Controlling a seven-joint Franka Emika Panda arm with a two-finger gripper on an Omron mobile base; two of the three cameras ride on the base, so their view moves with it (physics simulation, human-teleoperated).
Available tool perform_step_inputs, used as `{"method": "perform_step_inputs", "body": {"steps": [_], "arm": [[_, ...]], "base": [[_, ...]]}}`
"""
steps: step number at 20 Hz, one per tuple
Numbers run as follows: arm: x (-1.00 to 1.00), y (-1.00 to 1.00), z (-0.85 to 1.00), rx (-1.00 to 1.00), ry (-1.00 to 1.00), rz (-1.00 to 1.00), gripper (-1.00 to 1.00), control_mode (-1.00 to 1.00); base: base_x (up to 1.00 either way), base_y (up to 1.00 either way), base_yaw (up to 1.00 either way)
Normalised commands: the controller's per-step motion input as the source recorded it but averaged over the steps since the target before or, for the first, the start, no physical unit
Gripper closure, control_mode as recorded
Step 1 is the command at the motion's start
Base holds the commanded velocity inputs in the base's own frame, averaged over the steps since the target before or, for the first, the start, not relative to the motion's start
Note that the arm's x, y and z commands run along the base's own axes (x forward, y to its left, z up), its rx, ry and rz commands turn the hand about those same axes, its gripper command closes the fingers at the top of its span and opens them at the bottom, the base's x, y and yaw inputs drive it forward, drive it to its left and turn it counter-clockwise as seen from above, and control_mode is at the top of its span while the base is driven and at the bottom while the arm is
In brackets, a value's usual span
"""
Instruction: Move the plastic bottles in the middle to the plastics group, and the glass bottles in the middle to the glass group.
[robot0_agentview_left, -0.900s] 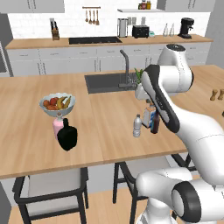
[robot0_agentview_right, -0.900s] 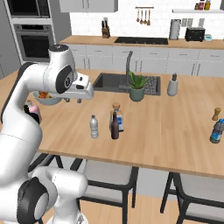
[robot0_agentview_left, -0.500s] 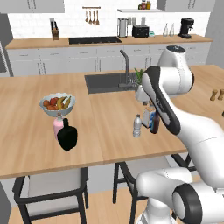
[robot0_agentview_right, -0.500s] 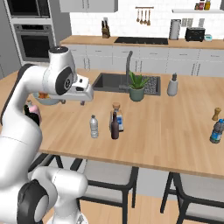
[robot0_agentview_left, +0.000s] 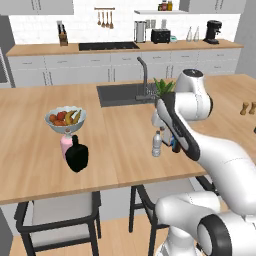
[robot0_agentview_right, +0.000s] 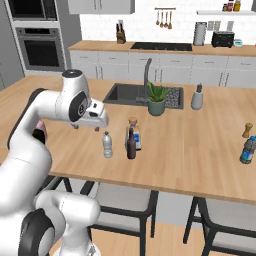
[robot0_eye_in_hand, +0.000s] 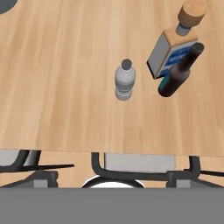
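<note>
Near edge of the wooden table (robot0_agentview_right: 200, 170): small clear water bottle (robot0_eye_in_hand: 124, 80) with dark grey cap stands upright in the middle, nothing gripping it. Just right of it, the slim brown long-necked bottle (robot0_eye_in_hand: 178, 73) and the squarish clear bottle (robot0_eye_in_hand: 173, 48) with blue label and cork stopper stand close together (touching or not, cannot tell). In the right base view the water bottle (robot0_agentview_right: 107, 145) stands left of the brown bottle (robot0_agentview_right: 131, 144), with the cork-stoppered bottle (robot0_agentview_right: 133, 132) just behind the brown one.

End effector (robot0_agentview_right: 85, 127) hangs above the table, left of and a bit higher than the water bottle, holding nothing; fingers too small to read, whether the jaws are apart cannot tell. In the left base view the arm covers most of the brown and square bottles; water bottle (robot0_agentview_left: 157, 144) shows beside it.

Farther left: squat black bottle (robot0_agentview_left: 77, 155) with the pale pink bottle (robot0_agentview_left: 66, 145) just behind it, well apart from the middle bottles. Fruit bowl (robot0_agentview_left: 65, 119) just beyond those. Far middle: sink (robot0_agentview_left: 120, 94) with faucet, small potted plant (robot0_agentview_right: 156, 99) at its right edge.
</note>
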Motion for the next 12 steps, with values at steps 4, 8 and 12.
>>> {"method": "perform_step_inputs", "body": {"steps": [4,8,12], "arm": [[0.45,-0.17,-0.34,0.00,0.00,-0.13,-1.00,-1.00],[0.64,-0.02,-0.40,0.00,0.00,-0.10,-1.00,-1.00],[0.56,0.00,-0.36,0.00,0.00,-0.04,-1.00,-1.00]], "base": [[0.00,0.00,0.00],[0.00,0.00,0.00],[0.00,0.00,0.00]]}}
